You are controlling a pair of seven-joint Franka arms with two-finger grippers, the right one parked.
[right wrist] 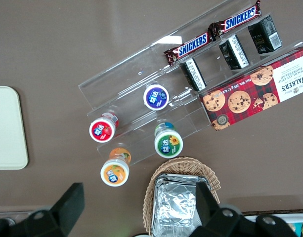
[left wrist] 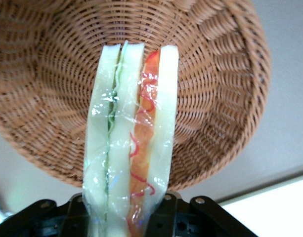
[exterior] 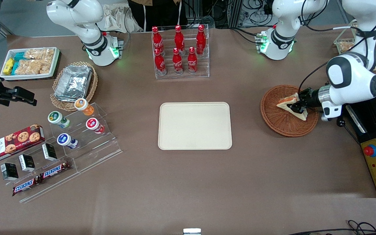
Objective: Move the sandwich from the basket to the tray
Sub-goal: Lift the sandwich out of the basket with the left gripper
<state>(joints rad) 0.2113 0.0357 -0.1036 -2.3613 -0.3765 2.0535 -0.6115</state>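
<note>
two snickers bars (exterior: 41,178) lie nearest the front camera, on a clear acrylic stand toward the parked arm's end of the table, with a walker's cookie box (exterior: 13,143) just above them. the cream-beige tray (exterior: 195,143) lies flat at the middle of the table, and six red cola bottles (exterior: 179,49) stand in a clear rack farther from the camera. toward the working arm's end, the reddish-brown wicker basket (exterior: 286,125) rests on the brown table (exterior: 188,182). the left arm bends low, its forearm roughly level and its wrist pointing mostly down over the basket. its gripper (exterior: 298,105) is clamped on the sandwich (exterior: 291,105), which is in the basket area, seemingly raised above the weave. in the left wrist view the plastic-wrapped sandwich (left wrist: 131,133) stands on edge between the black fingers (left wrist: 163,210), its green and orange-red fillings facing the camera, the basket (left wrist: 215,98) under it.
</note>
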